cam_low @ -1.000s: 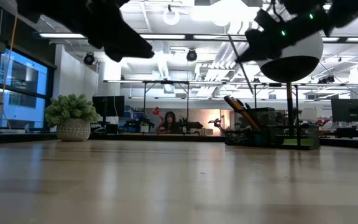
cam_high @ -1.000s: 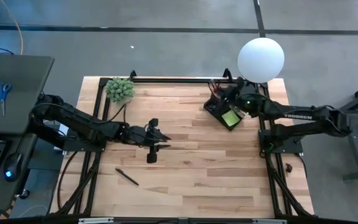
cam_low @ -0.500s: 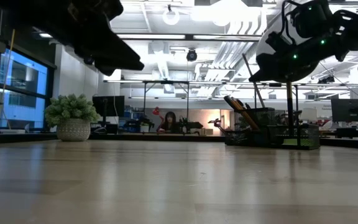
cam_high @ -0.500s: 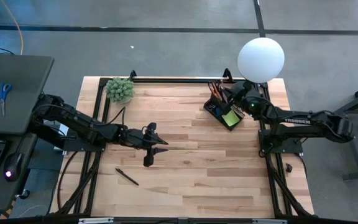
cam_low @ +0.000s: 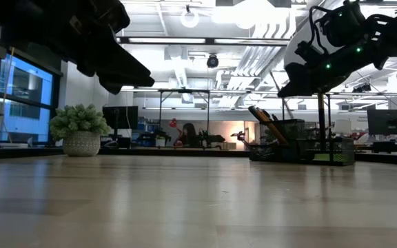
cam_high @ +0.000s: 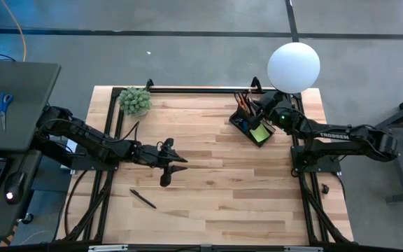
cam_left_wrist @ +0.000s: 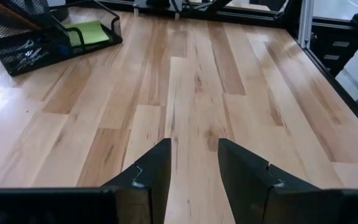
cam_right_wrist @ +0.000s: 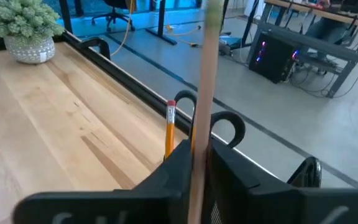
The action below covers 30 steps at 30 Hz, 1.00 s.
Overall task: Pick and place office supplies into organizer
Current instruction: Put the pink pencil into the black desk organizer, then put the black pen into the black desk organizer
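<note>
Now, organizer (cam_high: 251, 126): sitting at the table's far right by the lamp (cam_high: 294, 66), holding upright pencils (cam_high: 241, 101) and a lime-green sticky-note pad (cam_high: 259, 132) (tiny clips lying in one tray).
Right gripper (cam_high: 266, 107): hovering over the organizer, fingers pinching a wooden pencil (cam_right_wrist: 202, 93) standing upright.
Left gripper (cam_left_wrist: 192, 168): hanging over mid-table, fingers spread apart, gripping nothing.
Black pen (cam_high: 143, 199): lying on the near left boards.
Table (cam_high: 215, 196): showing pale wood planks; potted plant (cam_high: 135, 100) standing at the far left corner.
</note>
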### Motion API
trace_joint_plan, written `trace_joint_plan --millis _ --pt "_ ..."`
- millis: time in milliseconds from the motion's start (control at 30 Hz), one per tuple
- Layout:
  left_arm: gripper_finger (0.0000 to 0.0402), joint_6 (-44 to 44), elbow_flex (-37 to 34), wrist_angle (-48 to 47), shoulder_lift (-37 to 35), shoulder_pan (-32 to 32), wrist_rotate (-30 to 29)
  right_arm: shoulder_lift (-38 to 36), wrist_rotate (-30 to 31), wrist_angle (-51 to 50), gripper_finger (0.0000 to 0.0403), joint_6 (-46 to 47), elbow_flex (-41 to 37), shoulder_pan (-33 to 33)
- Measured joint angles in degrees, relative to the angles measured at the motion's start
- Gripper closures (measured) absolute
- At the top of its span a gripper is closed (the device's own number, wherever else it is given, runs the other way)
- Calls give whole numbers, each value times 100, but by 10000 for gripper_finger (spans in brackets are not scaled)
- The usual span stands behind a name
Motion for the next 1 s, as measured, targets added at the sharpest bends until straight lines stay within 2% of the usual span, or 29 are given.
trace_joint_plan --millis 233,500,600,733,867,1000 --pt "280 1 0 6 0 2 0 0 0 -145 317 13 -1 0" --pt "280 0 0 -46 0 2 8 0 -215 -237 309 158 0 0" --pt "280 -33 0 -224 0 4 205 0 -641 -230 309 298 1 19" --pt "280 -113 0 -801 0 4 484 0 -1641 -102 309 519 1 195" --pt "280 -131 0 -1549 0 4 1174 0 -2618 -104 309 796 1 578" --pt "279 -142 -2 -1805 31 0 1899 42 -2621 -93 309 897 1 1217"
